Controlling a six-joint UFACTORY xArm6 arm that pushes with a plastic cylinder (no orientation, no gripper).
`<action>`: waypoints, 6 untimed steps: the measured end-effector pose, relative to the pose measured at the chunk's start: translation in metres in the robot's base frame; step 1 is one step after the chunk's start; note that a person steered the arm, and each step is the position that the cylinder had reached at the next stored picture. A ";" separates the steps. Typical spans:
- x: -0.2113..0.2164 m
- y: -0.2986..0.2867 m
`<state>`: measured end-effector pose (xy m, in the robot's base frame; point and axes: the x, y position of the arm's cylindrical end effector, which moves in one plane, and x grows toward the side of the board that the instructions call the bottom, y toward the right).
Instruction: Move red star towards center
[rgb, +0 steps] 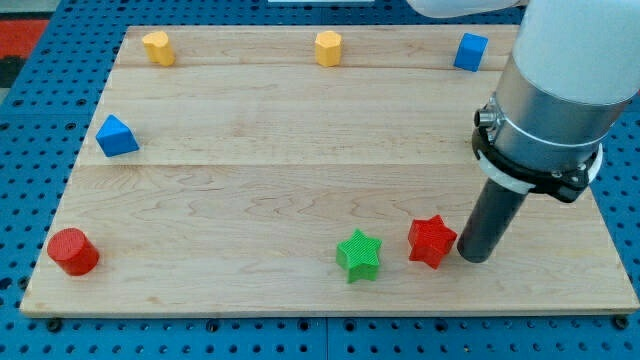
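The red star (431, 240) lies on the wooden board (300, 150) near the view's bottom right. My tip (474, 256) stands just to the star's right, touching it or nearly so. A green star (359, 255) lies close to the left of the red star, slightly lower in the view.
A red cylinder (73, 251) sits at the bottom left. A blue triangular block (116, 136) is at the left. Two yellow blocks (157, 47) (328, 48) and a blue cube (470, 51) line the top edge. The arm's body (555, 100) covers the right side.
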<state>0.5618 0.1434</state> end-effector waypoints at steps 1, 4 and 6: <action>-0.001 -0.016; -0.024 -0.065; -0.048 -0.024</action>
